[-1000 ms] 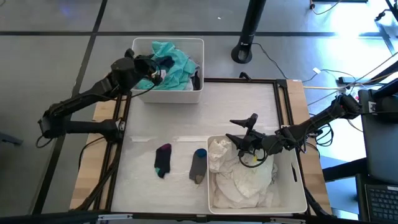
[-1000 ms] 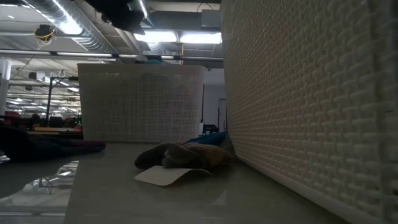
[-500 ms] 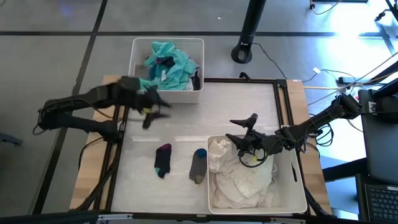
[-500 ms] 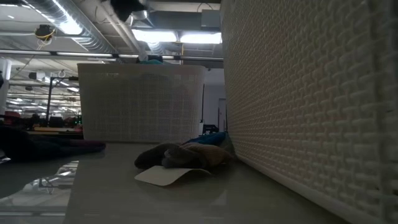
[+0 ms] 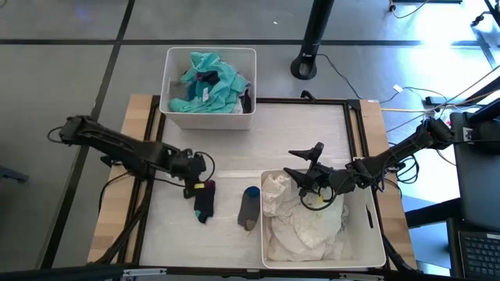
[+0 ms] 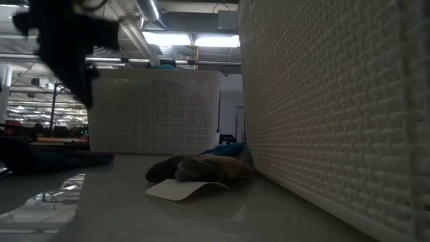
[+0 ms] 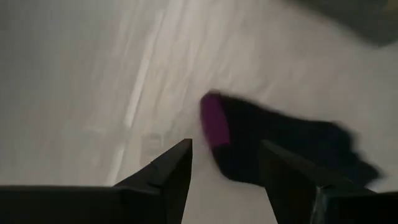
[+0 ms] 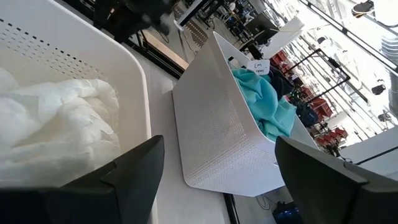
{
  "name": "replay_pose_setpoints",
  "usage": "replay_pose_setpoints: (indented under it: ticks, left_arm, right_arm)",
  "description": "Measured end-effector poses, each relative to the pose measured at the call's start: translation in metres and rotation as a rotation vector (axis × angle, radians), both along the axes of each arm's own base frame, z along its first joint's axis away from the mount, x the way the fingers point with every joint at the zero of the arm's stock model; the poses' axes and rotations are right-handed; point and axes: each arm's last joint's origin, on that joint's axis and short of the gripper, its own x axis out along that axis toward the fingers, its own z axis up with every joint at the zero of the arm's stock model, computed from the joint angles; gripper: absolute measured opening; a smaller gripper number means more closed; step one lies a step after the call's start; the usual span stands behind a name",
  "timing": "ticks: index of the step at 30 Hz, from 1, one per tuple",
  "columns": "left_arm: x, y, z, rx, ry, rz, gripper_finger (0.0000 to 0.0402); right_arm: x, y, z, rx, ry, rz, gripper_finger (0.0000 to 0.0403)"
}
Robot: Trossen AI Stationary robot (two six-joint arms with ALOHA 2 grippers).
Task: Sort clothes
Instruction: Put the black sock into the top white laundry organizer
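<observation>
High view: The left gripper [image 5: 195, 176] is positioned low over the table [image 5: 305, 136], directly at the upper end of the dark sock [image 5: 205, 200] with the magenta toe. Its fingers are spread and hold nothing. A second, grey sock [image 5: 249, 207] with a blue toe lies just beside the dark sock, against the near bin [image 5: 378, 226]. The near bin contains white garments [image 5: 301, 222]. The right gripper [image 5: 301, 162] hangs above this bin's upper left corner, fingers spread wide and empty. The far bin [image 5: 208, 117], at the table's far edge, contains teal-blue garments [image 5: 212, 78] mixed with darker pieces.

Low view: The left arm appears as a dark blurred shape at upper left. The grey sock [image 6: 198, 168] lies on the table against the near bin's wall [image 6: 336, 114]. The far bin [image 6: 153, 111] stands behind it.

Left wrist view: Both fingers [image 7: 171, 171] are apart, with part of the dark sock showing between them. The dark sock [image 7: 280, 149] lies just ahead, magenta toe nearest the fingers.

Right wrist view: Both fingers [image 8: 127, 171] stand wide apart, gripping nothing. The white garments [image 8: 56, 124] lie in the near bin below; the far bin [image 8: 217, 137] with teal-blue garments [image 8: 264, 102] stands beyond.
</observation>
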Motion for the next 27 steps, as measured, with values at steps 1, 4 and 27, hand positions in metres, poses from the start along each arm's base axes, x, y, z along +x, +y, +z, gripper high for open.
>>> replay_pose_setpoints:
  ticks: [1, 4, 27]
  left_arm:
    - [0.0, -0.001, -0.01, 0.003, 0.021, 0.022, 0.0172]
    - [0.002, -0.006, -0.035, -0.007, 0.051, 0.048, 0.0172]
    - [0.025, -0.014, -0.077, 0.107, 0.032, -0.057, 0.0013]
  right_arm:
    - [0.0, 0.0, 0.0, 0.001, 0.001, 0.004, 0.031]
    - [0.0, 0.0, 0.0, 0.001, 0.001, 0.005, 0.031]
    - [0.0, 0.0, 0.0, 0.0, 0.002, 0.006, 0.031]
